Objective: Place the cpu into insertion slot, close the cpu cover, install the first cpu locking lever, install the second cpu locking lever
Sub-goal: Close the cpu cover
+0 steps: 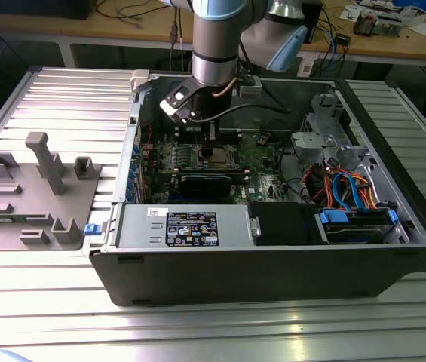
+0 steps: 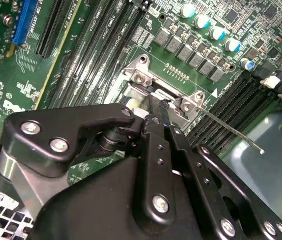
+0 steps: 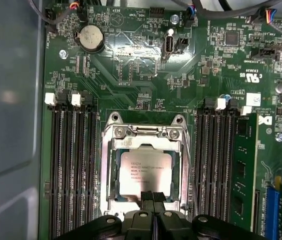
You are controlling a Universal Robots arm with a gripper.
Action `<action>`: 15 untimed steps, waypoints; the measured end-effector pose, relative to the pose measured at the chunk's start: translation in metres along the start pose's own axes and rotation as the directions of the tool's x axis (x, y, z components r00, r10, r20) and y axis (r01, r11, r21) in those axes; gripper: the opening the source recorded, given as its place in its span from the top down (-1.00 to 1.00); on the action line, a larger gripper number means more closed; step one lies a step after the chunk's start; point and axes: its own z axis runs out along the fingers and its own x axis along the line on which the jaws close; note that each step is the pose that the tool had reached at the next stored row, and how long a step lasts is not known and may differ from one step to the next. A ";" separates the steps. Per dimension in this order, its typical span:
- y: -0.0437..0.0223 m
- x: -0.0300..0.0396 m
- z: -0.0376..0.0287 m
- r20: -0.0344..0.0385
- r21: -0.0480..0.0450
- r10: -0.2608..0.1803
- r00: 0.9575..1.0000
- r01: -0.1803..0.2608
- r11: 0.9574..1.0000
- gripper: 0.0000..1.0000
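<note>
The cpu (image 3: 141, 172), a silver-grey square chip, lies in the insertion slot (image 3: 112, 192) on the green motherboard. The cpu cover (image 3: 108, 160), a thin silver frame, lies down around it, hinged at the far edge. My gripper (image 3: 152, 199) is shut with its two black fingers pressed together, their tips at the chip's near edge. In the second wrist view the gripper (image 2: 154, 112) stands over the socket's free end, and a thin wire locking lever (image 2: 230, 129) sticks out sideways, off the board. In the exterior view the gripper (image 1: 211, 134) hangs just above the socket (image 1: 217, 157).
Long black memory slots (image 3: 71, 170) flank the socket on both sides. A coin battery (image 3: 92, 38) sits further off. The open case holds a power supply (image 1: 186, 225), a black card (image 1: 206, 181) and a drive cage with blue cables (image 1: 352, 197). A grey fixture (image 1: 35, 188) lies outside it.
</note>
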 end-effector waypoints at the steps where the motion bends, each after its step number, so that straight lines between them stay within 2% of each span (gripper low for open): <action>1: -0.0001 0.0001 0.0010 0.000 0.000 0.000 1.000 0.000 1.000 0.79; 5: -0.0005 0.0002 0.0046 0.000 0.000 0.000 1.000 0.000 1.000 0.79; 10: -0.0005 0.0003 0.0051 0.000 0.000 0.000 1.000 0.000 1.000 0.79; 12: -0.0005 0.0002 0.0039 0.000 0.000 0.000 1.000 0.000 1.000 0.79; 15: -0.0006 -0.0001 -0.0018 0.000 0.000 0.000 1.000 0.000 1.000 0.79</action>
